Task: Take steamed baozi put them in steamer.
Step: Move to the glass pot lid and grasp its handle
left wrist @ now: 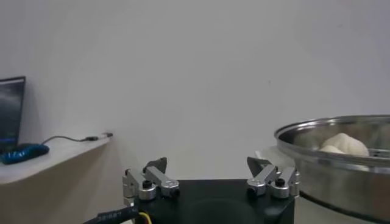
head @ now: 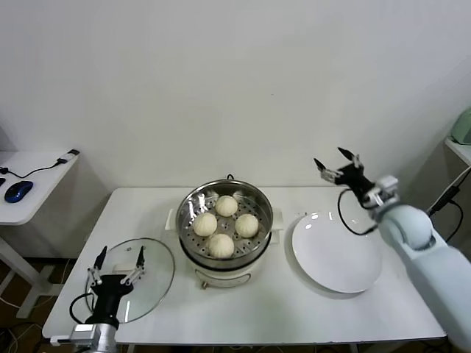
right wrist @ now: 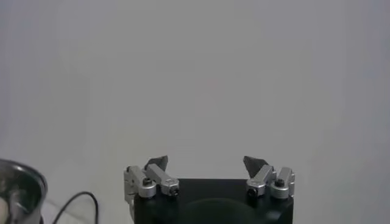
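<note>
My left gripper (left wrist: 207, 173) is sitting at the bottom centre of the frame, its two metal fingertips (left wrist: 155, 176) spread wide apart with nothing between them. At the right edge the steamer (left wrist: 317, 167) is showing its shiny steel rim and curved wall, and a creamy-white baozi (left wrist: 344, 143) is peeking over that rim from inside. In the left part of the frame a white side table (left wrist: 55, 158) is carrying a blue mouse (left wrist: 21, 152) with its cable (left wrist: 76, 139) trailing toward the table's edge, and a dark screen (left wrist: 11, 109) is standing at the far left. A plain white wall (left wrist: 201, 67) is filling everything behind.
</note>
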Robot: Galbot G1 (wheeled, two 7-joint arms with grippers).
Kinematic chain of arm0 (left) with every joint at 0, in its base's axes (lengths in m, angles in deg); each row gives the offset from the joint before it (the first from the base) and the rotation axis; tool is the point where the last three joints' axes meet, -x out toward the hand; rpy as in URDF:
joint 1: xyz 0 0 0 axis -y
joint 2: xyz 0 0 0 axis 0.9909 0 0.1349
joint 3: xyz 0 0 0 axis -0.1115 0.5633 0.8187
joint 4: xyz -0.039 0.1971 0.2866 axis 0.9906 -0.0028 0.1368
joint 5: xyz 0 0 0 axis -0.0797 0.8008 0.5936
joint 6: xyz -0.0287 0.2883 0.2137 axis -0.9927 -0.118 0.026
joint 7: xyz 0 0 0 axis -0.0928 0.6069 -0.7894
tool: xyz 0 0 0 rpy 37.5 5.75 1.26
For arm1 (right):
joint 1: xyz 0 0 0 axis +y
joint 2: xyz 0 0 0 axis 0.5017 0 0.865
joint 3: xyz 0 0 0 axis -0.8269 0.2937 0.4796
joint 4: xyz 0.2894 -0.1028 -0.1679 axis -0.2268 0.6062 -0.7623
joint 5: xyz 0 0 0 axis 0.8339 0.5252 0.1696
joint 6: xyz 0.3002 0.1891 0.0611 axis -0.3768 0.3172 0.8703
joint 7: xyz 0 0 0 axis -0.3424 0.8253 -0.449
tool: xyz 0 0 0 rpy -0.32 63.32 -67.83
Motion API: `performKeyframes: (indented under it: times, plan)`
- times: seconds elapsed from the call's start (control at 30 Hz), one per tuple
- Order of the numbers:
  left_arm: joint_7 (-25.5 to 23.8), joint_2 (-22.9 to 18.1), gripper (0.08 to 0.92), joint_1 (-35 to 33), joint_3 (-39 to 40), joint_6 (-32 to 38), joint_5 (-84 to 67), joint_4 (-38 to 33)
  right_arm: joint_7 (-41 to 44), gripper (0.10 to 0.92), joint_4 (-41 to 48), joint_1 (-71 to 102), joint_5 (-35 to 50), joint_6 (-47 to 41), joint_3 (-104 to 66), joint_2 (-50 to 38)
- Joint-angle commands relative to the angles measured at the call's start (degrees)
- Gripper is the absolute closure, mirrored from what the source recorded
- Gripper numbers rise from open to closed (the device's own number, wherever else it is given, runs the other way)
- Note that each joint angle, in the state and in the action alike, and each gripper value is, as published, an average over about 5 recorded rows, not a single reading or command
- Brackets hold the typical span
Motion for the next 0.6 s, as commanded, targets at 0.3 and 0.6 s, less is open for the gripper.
performKeyframes:
  times: [0.3, 0.6]
  plan:
    - [2.03, 0.09, 0.177, 0.41, -0.64, 4.74, 7.68, 1.99, -0.59, 0.202, 0.57, 34.42, -8.56, 21.70, -16.37, 18.09]
    - [21.84, 1.02, 0.177, -0.44, -0.39, 13.32, 48.99, 7.44, -3.07, 0.202, 0.52, 35.70, -9.68, 22.39, -13.37, 19.18]
